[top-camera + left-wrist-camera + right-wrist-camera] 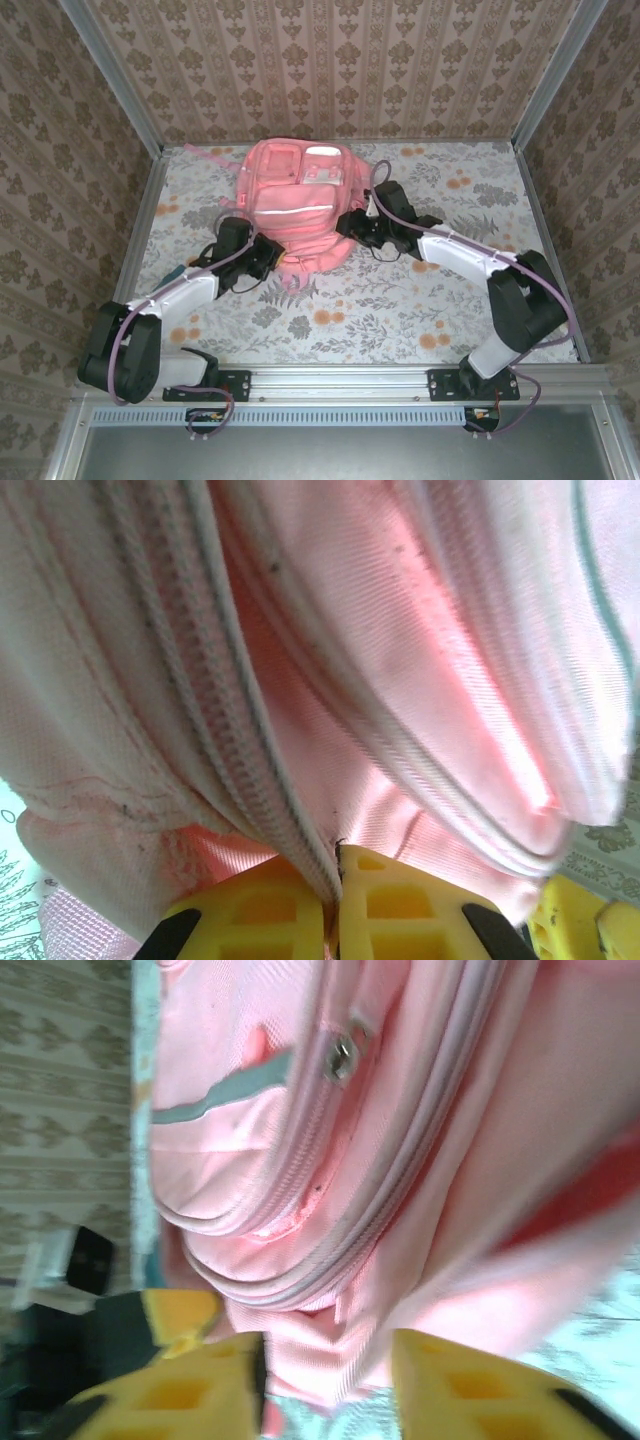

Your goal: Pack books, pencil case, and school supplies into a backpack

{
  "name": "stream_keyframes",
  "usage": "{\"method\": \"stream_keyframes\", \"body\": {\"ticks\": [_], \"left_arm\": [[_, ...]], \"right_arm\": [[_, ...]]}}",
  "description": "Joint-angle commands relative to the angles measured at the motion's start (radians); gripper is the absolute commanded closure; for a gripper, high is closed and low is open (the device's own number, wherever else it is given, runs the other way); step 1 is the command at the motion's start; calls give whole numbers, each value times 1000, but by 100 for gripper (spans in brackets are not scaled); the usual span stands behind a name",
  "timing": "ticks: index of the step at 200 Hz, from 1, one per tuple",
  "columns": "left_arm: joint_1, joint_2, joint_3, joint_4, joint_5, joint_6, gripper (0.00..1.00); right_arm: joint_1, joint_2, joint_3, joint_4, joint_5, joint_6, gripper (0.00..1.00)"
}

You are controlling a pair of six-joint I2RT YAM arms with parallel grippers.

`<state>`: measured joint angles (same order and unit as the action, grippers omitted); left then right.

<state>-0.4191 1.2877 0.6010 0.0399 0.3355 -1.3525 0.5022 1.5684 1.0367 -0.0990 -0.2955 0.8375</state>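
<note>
The pink backpack (300,200) lies in the middle of the table, its front pockets and pale stripe facing up. At its lower left corner my left gripper (272,256) is shut, its yellow fingertips (400,905) pinching the backpack's (420,660) zipper seam between them. On the backpack's right side my right gripper (350,225) stands open, with a fold of pink backpack fabric (420,1160) lying loose between its spread fingers (460,1390). Apart from a teal item partly showing beside my left arm, the books, pencil case and school supplies are hidden or out of view.
The floral tablecloth (400,300) runs to patterned walls on three sides, with metal corner posts (135,110) at the left and right. A pink strap (205,152) trails off the backpack's upper left. Both arms reach inward from the near rail (340,380).
</note>
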Motion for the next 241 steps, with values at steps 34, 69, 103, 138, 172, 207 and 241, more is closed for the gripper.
{"method": "stream_keyframes", "body": {"ticks": [34,69,103,138,172,207,241], "left_arm": [[-32,-22,108,9,1,68,93],[-32,-16,127,0,-3,75,93],[-31,-19,123,-6,-7,77,93],[-54,-17,121,-8,-11,76,93],[-62,-17,121,-5,-9,78,93],[-64,-13,121,-5,-4,79,93],[-63,-12,120,-4,-6,80,93]], "right_arm": [[144,-161,33,-259,324,-222,48],[293,-79,86,-269,334,-309,49],[366,57,210,-313,372,-369,53],[385,181,324,-354,362,-403,65],[386,233,360,-369,384,-407,71],[385,266,376,-397,427,-399,74],[385,284,383,-414,458,-399,75]]}}
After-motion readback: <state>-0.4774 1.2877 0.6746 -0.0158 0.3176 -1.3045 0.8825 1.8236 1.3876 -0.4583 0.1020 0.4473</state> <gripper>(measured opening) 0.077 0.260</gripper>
